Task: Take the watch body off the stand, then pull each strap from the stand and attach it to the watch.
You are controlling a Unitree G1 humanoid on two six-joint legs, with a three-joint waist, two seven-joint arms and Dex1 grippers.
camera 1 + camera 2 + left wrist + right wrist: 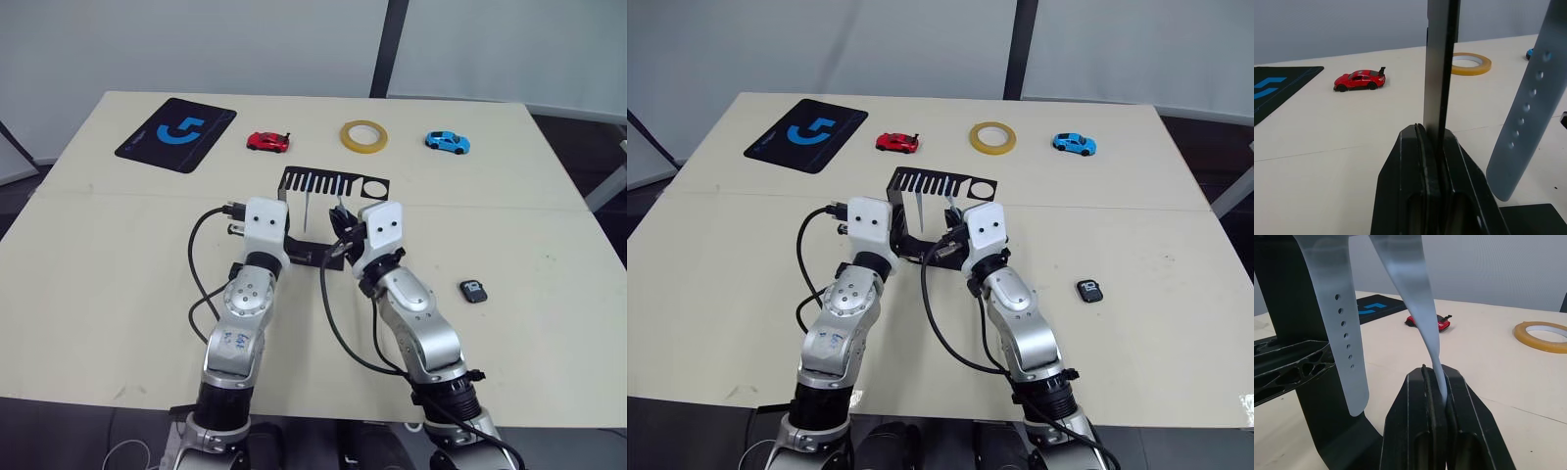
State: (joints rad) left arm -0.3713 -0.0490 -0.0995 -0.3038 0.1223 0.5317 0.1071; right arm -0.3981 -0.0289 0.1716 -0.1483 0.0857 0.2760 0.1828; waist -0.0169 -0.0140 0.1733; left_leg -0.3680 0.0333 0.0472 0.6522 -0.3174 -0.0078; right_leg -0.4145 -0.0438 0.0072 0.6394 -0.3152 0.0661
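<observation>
Now | left gripper (1430, 142) pinching thin black bent-metal stand (1440, 63) upright | right gripper (1436, 382) pinching hanging pale grey-blue strap (1410, 293) | small black watch body (473, 291) on table, right of right gripper

Pale table, grey wall behind

Cream tabletop (108, 284) with a faint seam running across it; light grey wall panels (245, 44) behind, split by a dark vertical post (389, 47); dark floor (20, 201) past the table's left and right edges; even, soft light throughout
</observation>
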